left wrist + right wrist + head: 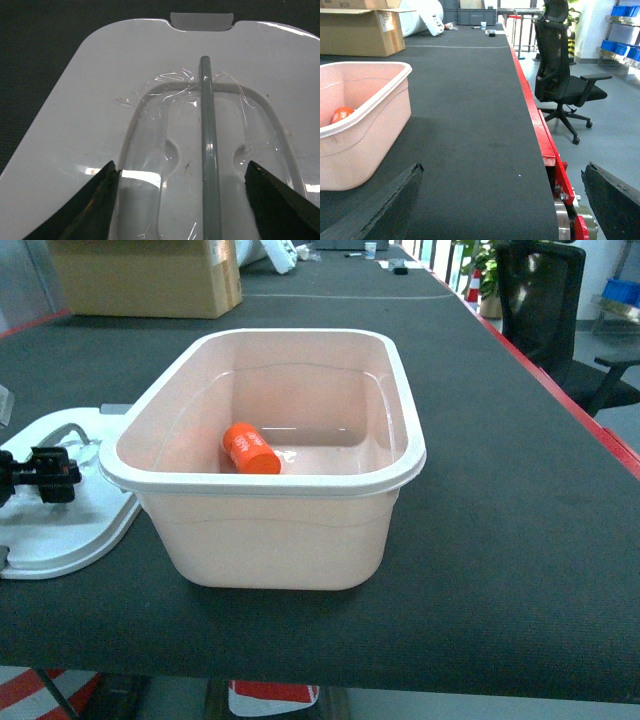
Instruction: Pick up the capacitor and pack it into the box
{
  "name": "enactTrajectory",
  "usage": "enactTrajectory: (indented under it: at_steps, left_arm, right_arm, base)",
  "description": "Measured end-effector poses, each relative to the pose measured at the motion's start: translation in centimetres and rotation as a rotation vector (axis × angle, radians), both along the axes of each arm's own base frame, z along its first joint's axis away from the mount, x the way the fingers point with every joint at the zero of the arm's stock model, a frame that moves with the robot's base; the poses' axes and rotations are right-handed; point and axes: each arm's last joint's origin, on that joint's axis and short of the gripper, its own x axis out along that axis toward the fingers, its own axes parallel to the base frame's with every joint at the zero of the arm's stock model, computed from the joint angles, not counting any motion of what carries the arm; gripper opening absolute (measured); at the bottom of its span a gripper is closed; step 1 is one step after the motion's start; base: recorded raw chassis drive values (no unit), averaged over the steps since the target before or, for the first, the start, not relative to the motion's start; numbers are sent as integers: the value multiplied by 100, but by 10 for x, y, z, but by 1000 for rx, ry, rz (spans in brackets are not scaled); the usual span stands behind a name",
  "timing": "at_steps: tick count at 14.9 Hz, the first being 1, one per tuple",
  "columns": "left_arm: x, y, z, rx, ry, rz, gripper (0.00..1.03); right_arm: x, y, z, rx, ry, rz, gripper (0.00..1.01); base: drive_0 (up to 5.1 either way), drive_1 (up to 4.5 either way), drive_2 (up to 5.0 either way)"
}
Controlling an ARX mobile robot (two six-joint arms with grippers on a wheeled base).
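Note:
The orange capacitor (pixel 250 450) lies on its side on the floor of the pale pink box (pixel 400 455), toward its left. The right wrist view catches the capacitor (pixel 341 114) just over the box (pixel 370 130) wall. The white lid (pixel 60 540) lies flat on the mat to the left of the box. My left gripper (pixel 40 475) hovers over that lid. In the left wrist view the left gripper (pixel 181 167) is open above the lid (pixel 100 100), its grey handle (pixel 207 150) between the jaws. My right gripper (pixel 502 170) is open and empty, right of the box.
A brown cardboard box (pixel 150 275) stands at the back left of the black mat. The table's red edge (pixel 530 100) runs along the right. A black office chair (pixel 560 75) and blue bins (pixel 625 47) stand beyond it.

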Motion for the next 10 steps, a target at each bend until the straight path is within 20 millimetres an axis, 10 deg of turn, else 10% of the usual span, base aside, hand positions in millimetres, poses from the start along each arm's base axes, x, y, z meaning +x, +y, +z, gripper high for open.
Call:
enactTrajectory:
  at_steps: [7, 10]
  left_arm:
    - [3, 1, 0, 8, -46, -21, 1]
    - [3, 3, 1, 27, -54, -22, 2]
  right_arm:
    - [0, 0, 0, 0, 0, 0, 98]
    - [0, 0, 0, 0, 0, 0, 98]
  base:
    - [0, 0, 0]
    - [0, 0, 0]
